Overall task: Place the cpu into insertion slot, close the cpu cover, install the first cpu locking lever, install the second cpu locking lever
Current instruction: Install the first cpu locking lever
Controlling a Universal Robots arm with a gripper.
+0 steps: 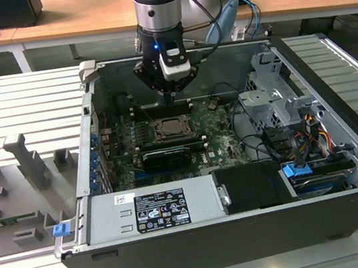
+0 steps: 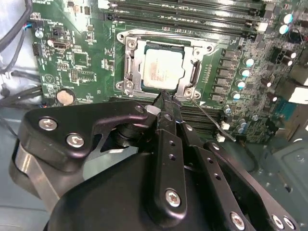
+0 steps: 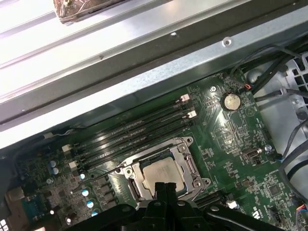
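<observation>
The cpu (image 2: 163, 71), a dull silver-beige square, lies flat in the insertion slot (image 2: 166, 46) near the middle of the green board. The cpu cover (image 2: 133, 65), a silvery cut-out frame, lies flat around it. A thin locking lever (image 2: 214, 120) slants out from one corner.

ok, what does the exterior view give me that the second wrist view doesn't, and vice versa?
Exterior view adds: the whole open case, the power supply, the drive cage.
Second wrist view adds: a thin lever rod angling off the socket corner.
Both: the gripper by the seated cpu, framed by the cpu cover.
</observation>
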